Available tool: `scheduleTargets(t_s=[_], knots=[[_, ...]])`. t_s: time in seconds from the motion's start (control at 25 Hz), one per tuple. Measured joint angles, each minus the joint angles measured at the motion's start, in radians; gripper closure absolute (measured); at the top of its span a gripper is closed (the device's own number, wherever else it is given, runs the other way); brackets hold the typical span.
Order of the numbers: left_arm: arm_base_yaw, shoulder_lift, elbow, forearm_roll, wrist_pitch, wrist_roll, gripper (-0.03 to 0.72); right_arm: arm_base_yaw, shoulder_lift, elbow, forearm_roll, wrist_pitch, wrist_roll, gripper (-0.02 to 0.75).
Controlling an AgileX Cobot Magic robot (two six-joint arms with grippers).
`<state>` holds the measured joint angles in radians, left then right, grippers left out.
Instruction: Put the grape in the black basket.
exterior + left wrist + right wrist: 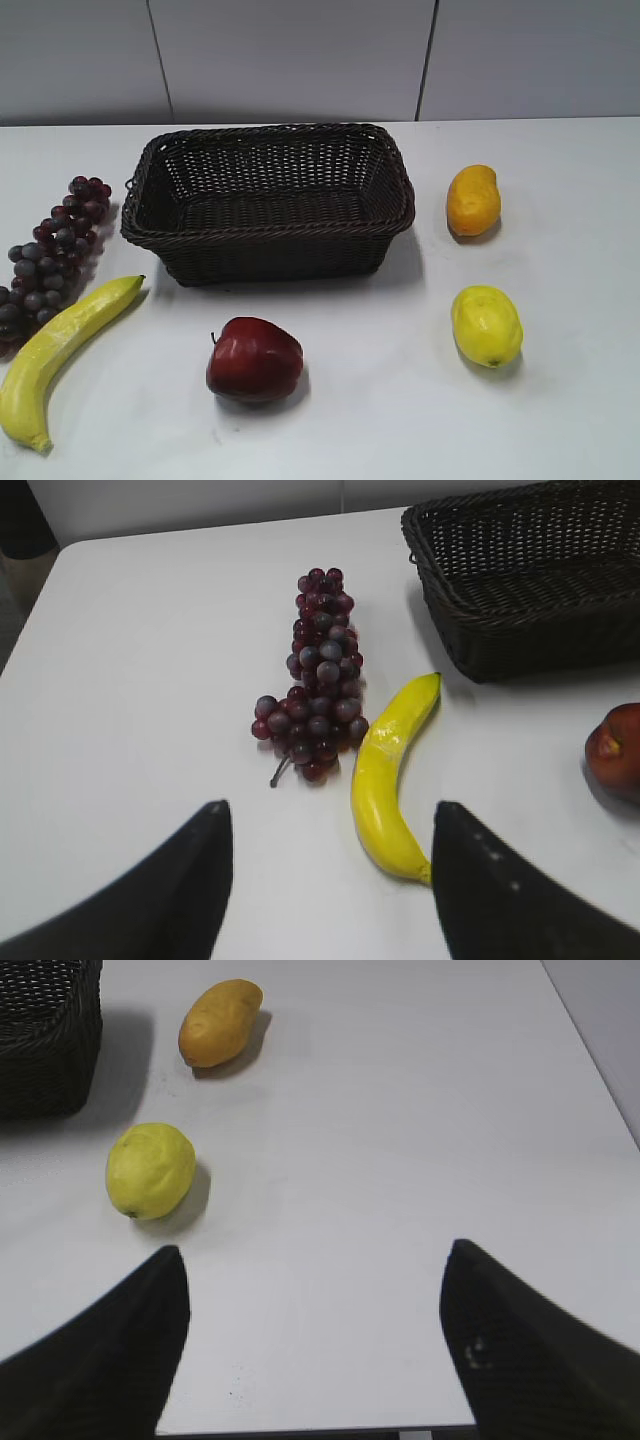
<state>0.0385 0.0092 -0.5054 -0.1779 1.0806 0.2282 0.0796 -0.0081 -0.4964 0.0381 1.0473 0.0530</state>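
Observation:
The grape (55,255) is a long dark purple bunch lying on the white table at the far left, left of the black basket (385,215). In the left wrist view the grape (322,675) lies ahead of my left gripper (330,815), which is open, empty and a short way short of the bunch. The black basket (470,630) shows at that view's upper right. My right gripper (315,1260) is open and empty over bare table near the front edge. Neither gripper shows in the exterior view.
A yellow banana (60,345) lies right beside the grape, also in the left wrist view (385,780). A red apple (254,358) sits in front of the basket. An orange mango (472,200) and a yellow lemon-like fruit (487,325) lie at the right.

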Motion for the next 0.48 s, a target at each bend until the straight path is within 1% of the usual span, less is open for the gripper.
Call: scheduleTargets(t_s=[0.2, 0.48], knots=[[0.000, 0.126, -0.042, -0.024, -0.133, 0.000, 0.095, 0.000, 0.000, 0.000, 0.000, 0.000, 0.000, 0.145], [0.000, 0.464, -0.047, -0.086, -0.350, 0.001, 0.095, 0.000, 0.000, 0.000, 0.000, 0.000, 0.000, 0.145]])
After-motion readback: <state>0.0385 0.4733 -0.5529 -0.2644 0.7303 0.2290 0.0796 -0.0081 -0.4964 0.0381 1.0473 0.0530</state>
